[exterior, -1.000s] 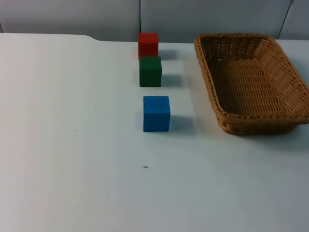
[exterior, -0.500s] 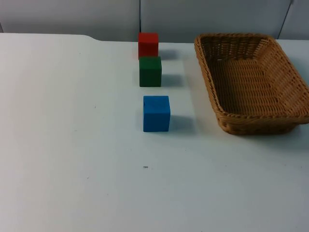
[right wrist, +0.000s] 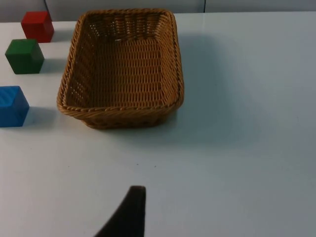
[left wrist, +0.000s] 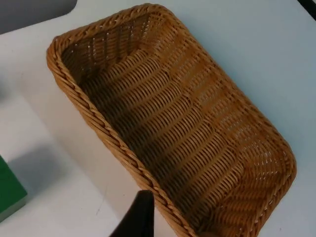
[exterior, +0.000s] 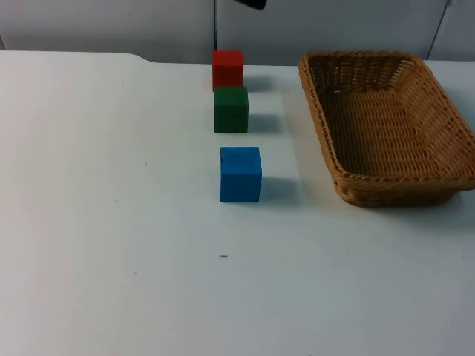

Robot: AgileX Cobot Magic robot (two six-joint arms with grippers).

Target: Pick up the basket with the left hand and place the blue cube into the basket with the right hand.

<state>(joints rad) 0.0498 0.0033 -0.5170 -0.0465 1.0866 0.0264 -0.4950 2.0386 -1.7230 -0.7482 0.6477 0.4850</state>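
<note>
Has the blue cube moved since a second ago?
No. The blue cube sits in the same spot in the top view, in line below the green cube, left of the basket.

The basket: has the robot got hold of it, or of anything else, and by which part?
Nothing is held. The basket sits on the table, and the blue cube stands untouched beside it.

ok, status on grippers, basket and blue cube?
Left gripper above wicker basket, right gripper waits. Basket empty. Blue cube untouched on table, nothing blocking.
</note>
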